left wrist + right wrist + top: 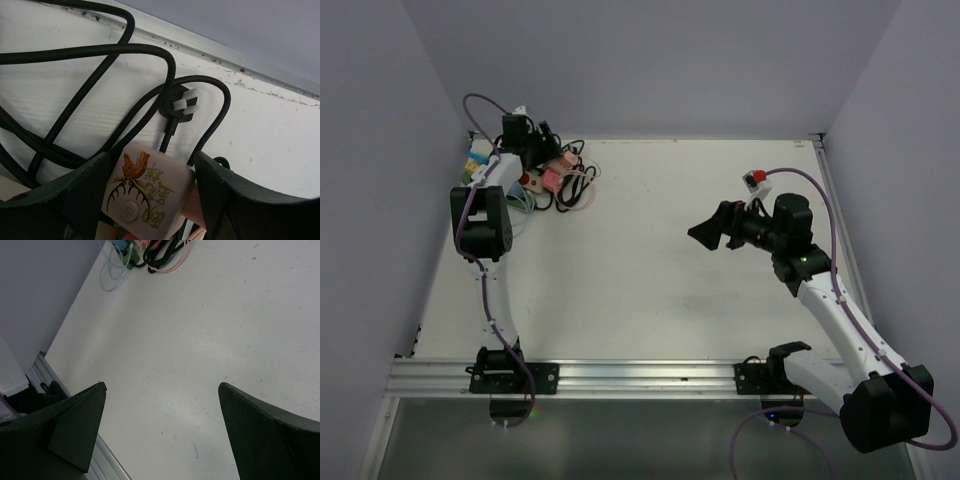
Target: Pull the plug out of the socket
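Plug [147,192]: cream block, deer print, sat at far-left corner of tabletop [670,260]. Likely light, rigid, smooth (socket itself not made out); take its flat sides. Left jaws flanked it closely, contact unclear. Right jaws gaped wide, empty.

1. A white bench [660,270] carried faint scuffs.
2. A silver rail [640,376] ran along its near edge.
3. A pale blue cable loop [109,271] lay by the lilac-grey wall [40,285].
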Controlling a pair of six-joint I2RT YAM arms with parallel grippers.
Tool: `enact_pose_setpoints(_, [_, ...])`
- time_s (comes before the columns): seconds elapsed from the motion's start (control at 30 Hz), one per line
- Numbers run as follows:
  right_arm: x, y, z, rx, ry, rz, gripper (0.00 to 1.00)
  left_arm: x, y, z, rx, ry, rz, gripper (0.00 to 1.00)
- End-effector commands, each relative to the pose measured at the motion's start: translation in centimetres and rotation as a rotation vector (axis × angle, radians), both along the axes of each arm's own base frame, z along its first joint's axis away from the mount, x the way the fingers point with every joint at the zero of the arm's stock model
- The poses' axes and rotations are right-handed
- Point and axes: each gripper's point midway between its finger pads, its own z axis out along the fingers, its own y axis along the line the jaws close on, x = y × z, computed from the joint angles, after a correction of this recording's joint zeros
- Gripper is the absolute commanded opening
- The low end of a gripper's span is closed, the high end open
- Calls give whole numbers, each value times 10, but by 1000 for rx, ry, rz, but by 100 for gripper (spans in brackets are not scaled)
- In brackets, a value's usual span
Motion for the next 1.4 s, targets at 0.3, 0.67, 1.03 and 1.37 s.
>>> enact_pose_setpoints(0.3, [-5, 3, 23, 5, -68, 32, 99, -46, -49, 12, -147, 22, -112, 69])
enact_pose_setpoints(0.67, [-5, 3, 21, -1, -67, 27, 99, -97, -82, 15, -79, 73, -126, 74])
enact_pose_setpoints(1.03, [-7, 4, 20, -3, -65, 32, 99, -92, -89, 0, -65, 81, -173, 81])
enact_pose_setpoints(1.37, [-6, 3, 21, -9, -70, 25, 99, -89, -94, 3, -68, 73, -212, 63])
